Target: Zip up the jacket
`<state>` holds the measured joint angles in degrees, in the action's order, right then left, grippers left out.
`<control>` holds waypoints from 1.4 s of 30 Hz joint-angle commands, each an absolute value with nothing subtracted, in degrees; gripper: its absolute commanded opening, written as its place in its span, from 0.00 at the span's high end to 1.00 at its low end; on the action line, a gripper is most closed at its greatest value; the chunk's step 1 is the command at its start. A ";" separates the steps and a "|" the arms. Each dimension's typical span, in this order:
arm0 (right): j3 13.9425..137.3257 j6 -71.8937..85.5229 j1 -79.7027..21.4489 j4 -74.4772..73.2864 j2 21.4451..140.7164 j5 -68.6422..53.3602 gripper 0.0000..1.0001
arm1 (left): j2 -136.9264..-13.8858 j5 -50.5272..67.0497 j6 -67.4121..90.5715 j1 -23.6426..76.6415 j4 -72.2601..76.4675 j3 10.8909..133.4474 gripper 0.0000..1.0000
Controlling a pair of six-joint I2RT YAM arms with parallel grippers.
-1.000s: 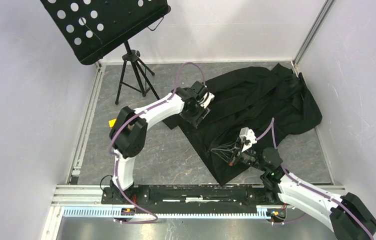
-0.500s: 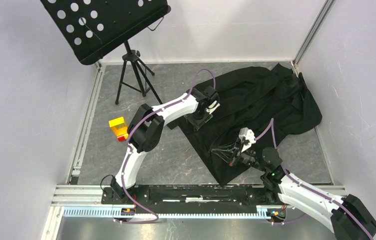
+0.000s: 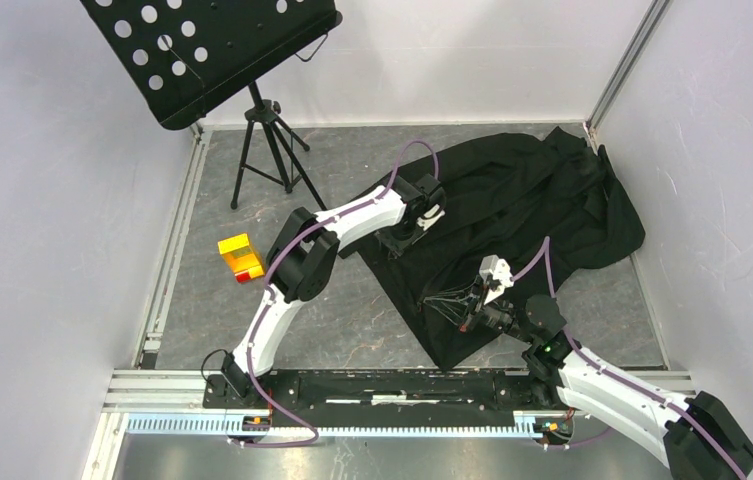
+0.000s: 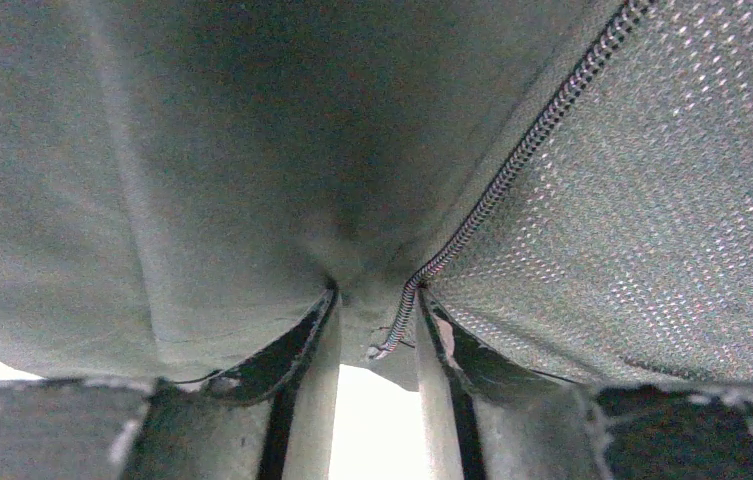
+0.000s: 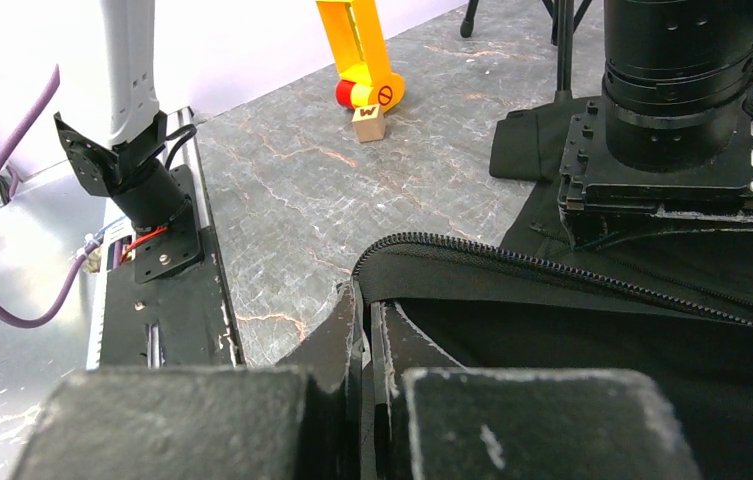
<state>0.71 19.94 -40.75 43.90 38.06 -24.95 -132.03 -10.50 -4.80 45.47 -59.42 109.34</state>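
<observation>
Right claw: jaws together, clamped on the edge of the jacket, which is black and crumpled; its zipper teeth run just beyond the fingertips. Left claw: jaws partly apart, toothed jacket edge between them; clamping cannot be determined.

Jacket: large, black, soft fabric. Lies crumpled and spread out, unzipped, over the far right part of the desk. Zipper teeth exposed along one open front edge.

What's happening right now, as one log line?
left gripper: jaws apart around zipper | right gripper: shut on jacket | zipper: not done up
</observation>
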 commanded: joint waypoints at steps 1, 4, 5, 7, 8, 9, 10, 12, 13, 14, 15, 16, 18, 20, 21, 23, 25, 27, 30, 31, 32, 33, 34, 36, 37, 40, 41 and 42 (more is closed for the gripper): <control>-8.70 18.64 -40.56 44.83 37.15 -24.65 1.00 | -133.73 -12.15 -6.58 45.53 -58.95 111.79 0.64; -8.71 18.64 -40.58 45.02 37.22 -24.83 1.00 | -132.69 -12.53 -6.06 45.53 -58.97 112.14 0.70; -8.71 18.69 -40.63 45.17 37.40 -24.90 1.00 | -132.38 -12.49 -6.01 45.53 -59.00 112.28 0.72; -8.71 18.86 -40.61 45.51 37.63 -25.04 1.00 | -131.54 -13.04 -5.99 45.53 -58.97 112.50 0.75; -8.64 18.87 -40.61 45.68 37.81 -25.19 1.00 | -131.18 -13.42 -6.05 45.53 -59.02 112.58 0.77; -8.61 18.97 -40.61 45.79 37.90 -25.24 1.00 | -130.61 -13.77 -5.86 45.51 -58.98 112.63 0.78; -8.55 18.91 -40.61 45.73 37.88 -25.28 1.00 | -130.17 -14.09 -5.73 45.53 -59.00 112.72 0.80; -8.48 18.93 -40.60 45.71 37.81 -25.31 1.00 | -129.35 -14.94 -5.37 45.53 -58.89 112.84 0.77; -8.48 18.99 -40.61 45.71 37.71 -25.32 1.00 | -129.12 -15.70 -5.17 45.53 -58.91 112.96 0.70; -8.45 19.00 -40.60 45.73 37.66 -25.32 1.00 | -129.11 -15.88 -5.18 45.53 -58.88 112.96 0.67; -8.49 19.06 -40.60 45.77 37.66 -25.38 1.00 | -129.23 -15.92 -5.35 45.53 -58.89 112.98 0.66; -8.55 19.14 -40.60 45.71 37.60 -25.44 1.00 | -129.59 -15.65 -5.45 45.53 -58.89 113.06 0.63; -8.46 19.15 -40.56 45.66 37.46 -25.36 1.00 | -130.47 -14.17 -5.89 45.53 -59.01 113.18 0.54; -8.53 19.00 -40.57 45.46 37.47 -25.33 1.00 | -130.91 -12.92 -5.73 45.53 -59.25 113.17 0.46; -8.53 19.06 -40.62 45.40 37.49 -25.25 1.00 | -130.88 -12.29 -5.67 45.53 -59.24 112.93 0.43; -8.70 19.01 -40.60 45.40 37.37 -25.25 1.00 | -130.60 -10.45 -5.71 45.53 -59.25 112.69 0.37; -8.65 19.03 -40.56 45.35 37.40 -25.24 1.00 | -130.52 -9.63 -5.89 45.48 -59.24 112.84 0.35; -8.64 18.85 -40.61 45.34 37.37 -25.16 1.00 | -130.58 -7.41 -5.82 44.68 -59.28 112.91 0.33; -8.79 18.67 -40.52 45.27 37.49 -25.05 1.00 | -131.23 -5.69 -5.10 43.54 -59.24 112.98 0.36; -8.80 18.73 -40.54 45.28 37.52 -25.09 1.00 | -131.44 -5.74 -4.77 43.21 -59.24 113.03 0.38; -8.90 18.82 -40.53 45.31 37.46 -25.06 1.00 | -131.47 -5.80 -4.43 43.01 -59.24 113.22 0.40; -8.98 18.82 -40.54 45.26 37.44 -25.13 1.00 | -131.48 -5.95 -4.20 42.89 -59.24 113.41 0.42; -9.00 18.88 -40.52 45.28 37.38 -25.09 1.00 | -131.40 -6.63 -4.01 42.89 -59.16 113.74 0.43; -9.06 18.97 -40.52 45.15 37.16 -25.05 1.00 | -131.07 -8.00 -3.72 42.89 -59.19 114.22 0.42; -9.07 18.94 -40.51 45.10 37.12 -24.99 1.00 | -130.68 -8.69 -3.55 42.89 -59.15 114.27 0.41; -9.09 19.03 -40.53 45.34 37.31 -24.90 1.00 | -130.49 -9.94 -3.72 42.89 -59.16 114.26 0.36; -9.11 19.09 -40.52 45.50 37.43 -24.92 1.00 | -130.72 -10.58 -3.78 42.88 -59.18 114.26 0.35; -8.99 19.20 -40.47 45.77 37.69 -24.95 1.00 | -131.10 -10.62 -3.96 42.89 -59.24 114.26 0.34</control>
